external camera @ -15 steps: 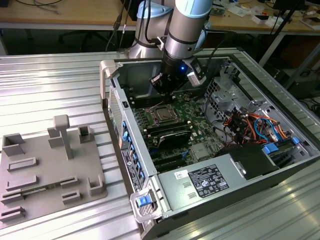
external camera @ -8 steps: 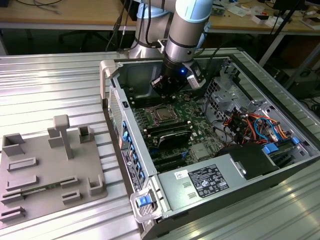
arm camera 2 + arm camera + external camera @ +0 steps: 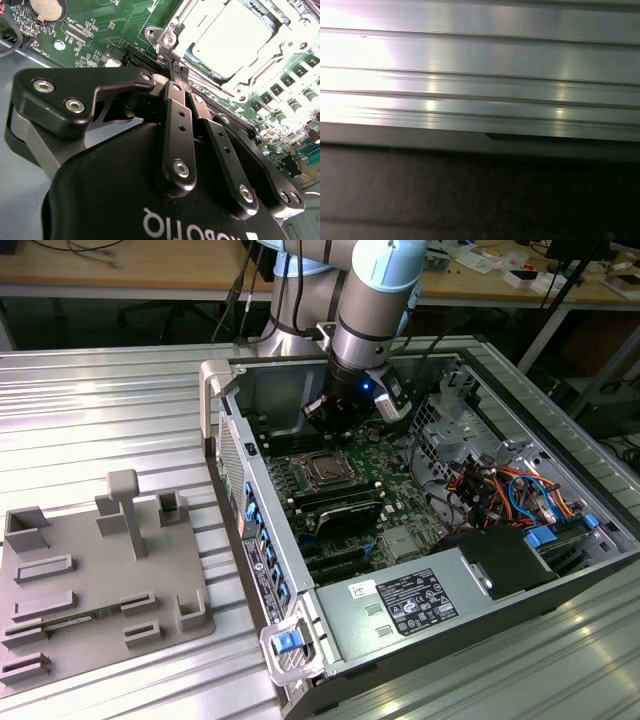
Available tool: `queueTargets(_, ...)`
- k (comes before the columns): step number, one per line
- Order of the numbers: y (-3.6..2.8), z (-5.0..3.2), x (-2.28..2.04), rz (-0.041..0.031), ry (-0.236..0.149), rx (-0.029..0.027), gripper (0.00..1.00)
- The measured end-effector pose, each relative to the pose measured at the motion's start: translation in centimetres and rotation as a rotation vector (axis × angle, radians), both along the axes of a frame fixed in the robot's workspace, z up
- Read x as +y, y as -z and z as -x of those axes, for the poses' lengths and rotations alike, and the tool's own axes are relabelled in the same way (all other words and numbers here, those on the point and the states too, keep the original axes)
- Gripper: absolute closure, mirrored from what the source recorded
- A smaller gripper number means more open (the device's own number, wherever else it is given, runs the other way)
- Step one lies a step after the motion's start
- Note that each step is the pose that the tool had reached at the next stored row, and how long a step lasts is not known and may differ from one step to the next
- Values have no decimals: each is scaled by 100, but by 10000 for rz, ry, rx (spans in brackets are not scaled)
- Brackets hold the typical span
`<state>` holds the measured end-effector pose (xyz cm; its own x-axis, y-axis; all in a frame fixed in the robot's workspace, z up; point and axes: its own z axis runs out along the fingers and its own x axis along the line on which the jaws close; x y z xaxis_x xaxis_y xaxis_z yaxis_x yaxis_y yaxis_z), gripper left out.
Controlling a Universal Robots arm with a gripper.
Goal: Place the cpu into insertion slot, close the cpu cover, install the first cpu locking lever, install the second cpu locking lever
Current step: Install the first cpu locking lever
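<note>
The cpu [image 3: 230, 40] lies flat in its socket on the green motherboard, dull silver top up; in the exterior view the cpu [image 3: 322, 469] sits mid-board. The cpu cover [image 3: 240, 82], a silvery frame, lies down around the chip. My gripper [image 3: 173, 70] is shut, its black fingers [image 3: 175, 125] pressed together. Their tips meet at the socket's corner beside a thin dark rod, and I cannot tell whether they pinch it. In the exterior view the gripper [image 3: 324, 420] hangs low inside the open computer case, just behind the socket.
A power supply [image 3: 410, 600] and a bundle of cables [image 3: 500, 490] crowd the case's near and right side in the exterior view. Memory slots [image 3: 340, 505] run beside the socket. A grey fixture plate [image 3: 100, 580] lies on the ribbed metal table [image 3: 480, 60].
</note>
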<state>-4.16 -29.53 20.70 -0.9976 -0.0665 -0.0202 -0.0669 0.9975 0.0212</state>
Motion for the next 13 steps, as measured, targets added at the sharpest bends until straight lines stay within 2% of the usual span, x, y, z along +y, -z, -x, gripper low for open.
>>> queueTargets(13, 30, 26, 0, 2, 0, 2, 89)
